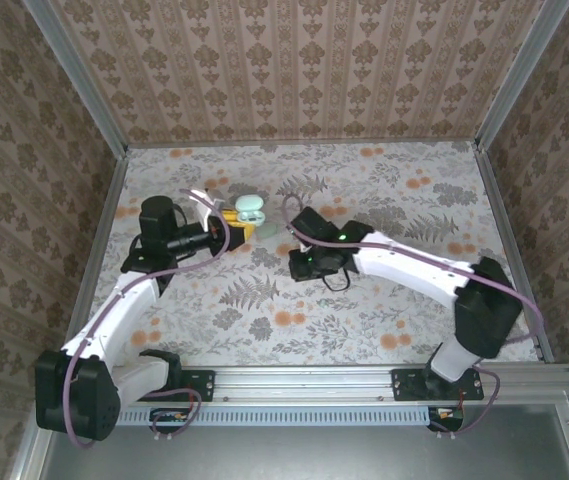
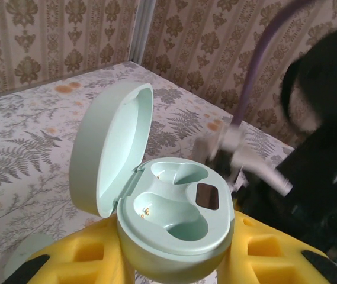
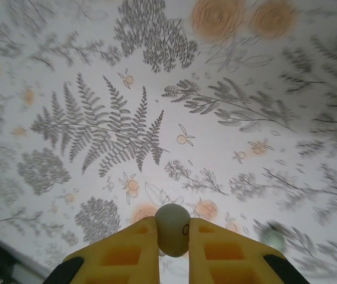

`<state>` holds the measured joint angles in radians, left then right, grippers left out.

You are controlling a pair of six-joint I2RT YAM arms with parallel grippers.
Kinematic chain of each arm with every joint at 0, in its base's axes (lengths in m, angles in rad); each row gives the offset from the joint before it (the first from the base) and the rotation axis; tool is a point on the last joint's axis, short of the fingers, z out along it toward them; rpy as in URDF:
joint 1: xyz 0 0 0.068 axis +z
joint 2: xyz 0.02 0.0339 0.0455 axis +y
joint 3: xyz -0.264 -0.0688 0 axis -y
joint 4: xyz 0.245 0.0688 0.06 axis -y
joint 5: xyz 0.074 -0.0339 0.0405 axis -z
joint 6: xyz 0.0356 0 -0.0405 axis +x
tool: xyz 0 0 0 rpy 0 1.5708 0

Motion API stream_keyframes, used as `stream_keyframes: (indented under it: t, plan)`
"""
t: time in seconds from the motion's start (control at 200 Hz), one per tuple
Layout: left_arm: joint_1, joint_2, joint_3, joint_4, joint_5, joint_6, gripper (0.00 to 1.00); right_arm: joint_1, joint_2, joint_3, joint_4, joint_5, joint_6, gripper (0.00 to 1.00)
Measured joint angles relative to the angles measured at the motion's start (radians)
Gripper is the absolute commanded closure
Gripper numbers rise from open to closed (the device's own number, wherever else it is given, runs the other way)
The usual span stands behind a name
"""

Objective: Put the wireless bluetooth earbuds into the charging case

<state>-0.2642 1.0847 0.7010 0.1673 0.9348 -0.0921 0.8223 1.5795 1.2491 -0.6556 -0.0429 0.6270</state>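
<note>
With the right claw (image 3: 173, 222) clamped on the earbud (image 3: 172, 232) and the left claw (image 2: 174, 263) on the case (image 2: 177, 228), the round earbud risked slipping free.

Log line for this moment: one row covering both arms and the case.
left gripper: shut on charging case, open, empty | right gripper: shut on earbud | stage: earbud not yet inserted

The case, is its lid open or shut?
Open. The lid stands raised beside the case, and both earbud hollows inside are bare.

charging case (image 2: 174, 228): 1 | earbuds (image 3: 172, 231): 2 | robot arms (image 1: 404, 262): 2 | pincers (image 3: 173, 223): 2
</note>
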Motion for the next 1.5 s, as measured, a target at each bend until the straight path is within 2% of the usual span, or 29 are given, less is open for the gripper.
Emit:
stream_keyframes:
  t: [0.175, 0.375, 0.56, 0.805, 1.5]
  plan:
    - [-0.057, 0.026, -0.018, 0.046, -0.014, 0.002, 0.78, -0.031, -0.153, 0.032, -0.1, 0.019, 0.0, 0.86]
    - [-0.127, 0.051, -0.018, 0.105, -0.036, 0.002, 0.78, -0.044, -0.187, 0.161, -0.183, 0.034, -0.007, 0.86]
    - [-0.177, 0.072, -0.018, 0.151, -0.066, 0.002, 0.78, -0.043, -0.163, 0.28, -0.201, 0.032, -0.023, 0.87]
    - [-0.219, 0.081, -0.018, 0.184, -0.101, 0.002, 0.78, -0.042, -0.096, 0.353, -0.2, 0.026, -0.03, 0.89]
    - [-0.221, 0.081, -0.018, 0.185, -0.114, 0.003, 0.78, -0.019, 0.003, 0.452, -0.179, 0.002, -0.031, 0.88]
